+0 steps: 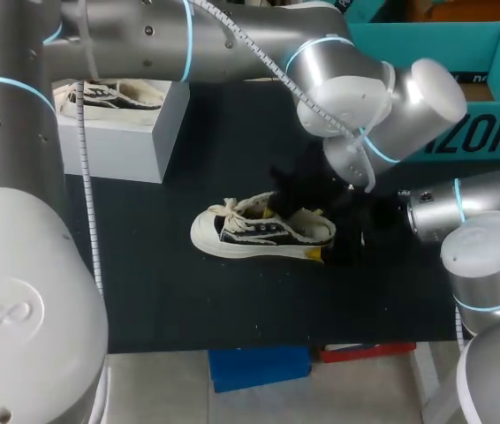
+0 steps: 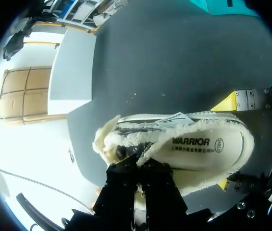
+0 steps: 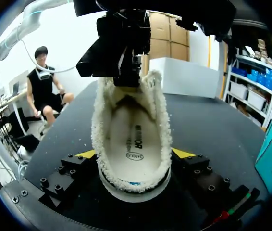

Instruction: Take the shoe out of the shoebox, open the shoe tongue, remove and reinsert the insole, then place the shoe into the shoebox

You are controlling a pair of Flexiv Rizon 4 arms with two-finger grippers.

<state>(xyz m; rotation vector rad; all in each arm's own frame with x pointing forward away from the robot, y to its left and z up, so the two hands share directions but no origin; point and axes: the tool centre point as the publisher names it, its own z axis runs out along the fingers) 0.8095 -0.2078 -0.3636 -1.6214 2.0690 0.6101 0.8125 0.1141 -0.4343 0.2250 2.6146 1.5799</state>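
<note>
Both arms are built of thick brushed-silver cylinders with rounded joint caps, and each joint is ringed by a thin pale-blue band. The left arm shows small dark screw heads and a round embossed emblem on its widest housing. A white coiled cable runs along it. The right arm has the same silver shells. The left gripper is matt black and blocky. The right gripper has black finger blocks studded with round bolts, wedge-shaped yellow tips, and what may be a red-and-green wire at one side.
</note>
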